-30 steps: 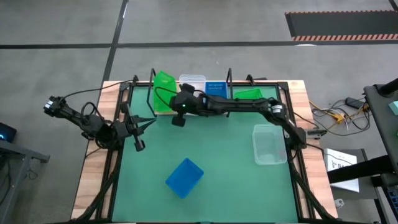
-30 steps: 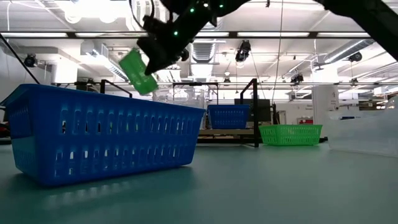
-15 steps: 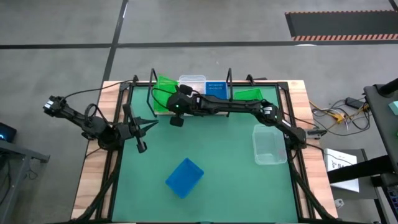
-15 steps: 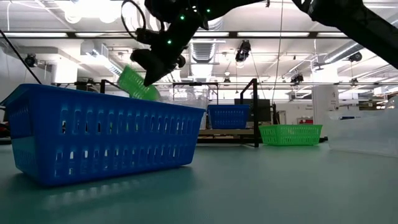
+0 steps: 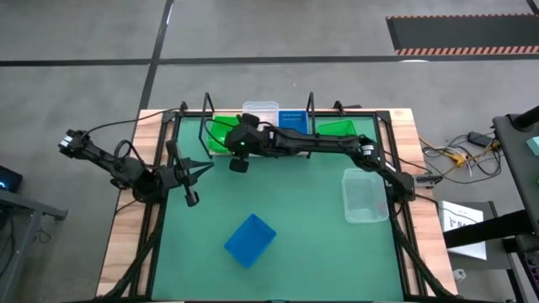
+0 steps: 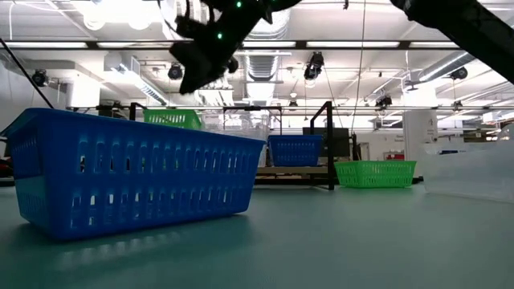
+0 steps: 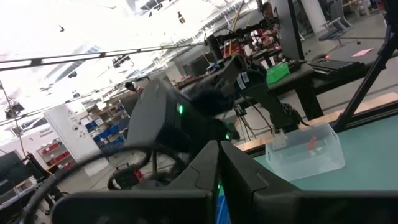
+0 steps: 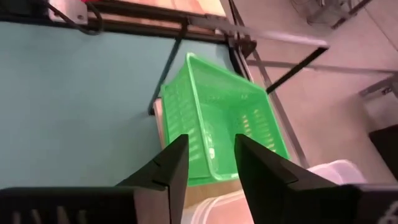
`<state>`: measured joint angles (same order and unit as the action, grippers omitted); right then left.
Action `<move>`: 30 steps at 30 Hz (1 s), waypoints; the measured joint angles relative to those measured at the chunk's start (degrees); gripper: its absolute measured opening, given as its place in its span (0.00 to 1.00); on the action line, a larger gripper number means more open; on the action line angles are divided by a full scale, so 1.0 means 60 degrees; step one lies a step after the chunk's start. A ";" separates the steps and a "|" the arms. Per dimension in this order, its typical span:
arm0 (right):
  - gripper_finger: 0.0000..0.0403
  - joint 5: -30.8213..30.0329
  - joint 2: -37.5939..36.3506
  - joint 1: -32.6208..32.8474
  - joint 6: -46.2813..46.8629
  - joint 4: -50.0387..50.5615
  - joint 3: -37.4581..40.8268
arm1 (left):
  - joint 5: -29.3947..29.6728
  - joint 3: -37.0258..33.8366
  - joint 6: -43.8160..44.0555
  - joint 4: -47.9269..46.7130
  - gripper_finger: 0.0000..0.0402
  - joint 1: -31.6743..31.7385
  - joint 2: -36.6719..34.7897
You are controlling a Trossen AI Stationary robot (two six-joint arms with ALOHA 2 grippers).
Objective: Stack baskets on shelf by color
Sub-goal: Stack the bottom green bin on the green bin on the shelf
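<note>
The right tool is stretched across the far side of the tabletop and hangs over the left end of the shelf. In the right wrist view its two fingers are spread apart and nothing is between them; a green basket sits below them on the shelf end, just beside a clear basket of which only the rim shows. From above, this green basket is half covered by the arm. In the low view only its upper edge is seen, because the blue basket near the camera hides the rest.

On the shelf, next to it, are the clear basket and a second blue basket, and, past the right upright, another green basket stands on the tabletop; the arm crosses all three, so I cannot tell if any is a stack. One more clear basket stands on the tabletop at the right edge, and the near blue basket lies turned at the front.

The left tool waits at the left edge of the tabletop with its fingers closed
</note>
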<state>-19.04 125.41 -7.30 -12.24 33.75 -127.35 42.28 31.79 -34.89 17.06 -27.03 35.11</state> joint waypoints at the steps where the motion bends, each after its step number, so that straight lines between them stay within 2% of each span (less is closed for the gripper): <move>1: 0.30 0.0002 -0.0041 0.0009 -0.0066 -0.0018 0.0000 | 0.0000 0.0002 0.0000 0.0000 0.00 0.0000 0.0000; 4: 0.24 0.0002 -0.0046 0.0009 -0.0067 -0.0051 0.0003 | 0.0000 0.0004 0.0000 0.0034 0.00 0.0000 -0.0004; 11: 0.04 -0.0008 0.0588 -0.0105 -0.0333 -0.0622 0.0038 | 0.0000 0.0004 -0.0004 0.0087 0.00 0.0000 0.0000; 20: 0.03 -0.0103 0.0715 -0.0019 -0.0699 -0.0719 -0.0505 | 0.0000 0.0011 -0.0004 0.0076 0.00 0.0000 0.0025; 26: 0.03 -0.0067 0.0672 0.0350 -0.0917 0.1443 -0.1241 | 0.0001 0.0011 -0.0007 0.0062 0.00 0.0000 0.0064; 30: 0.03 0.0025 0.0368 0.0453 -0.0956 0.2738 -0.1264 | 0.0051 0.0011 -0.0007 0.0059 0.00 0.0000 0.0059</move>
<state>-18.89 127.62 -4.58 -17.98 50.18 -134.93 42.59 31.86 -34.94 17.41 -27.03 35.47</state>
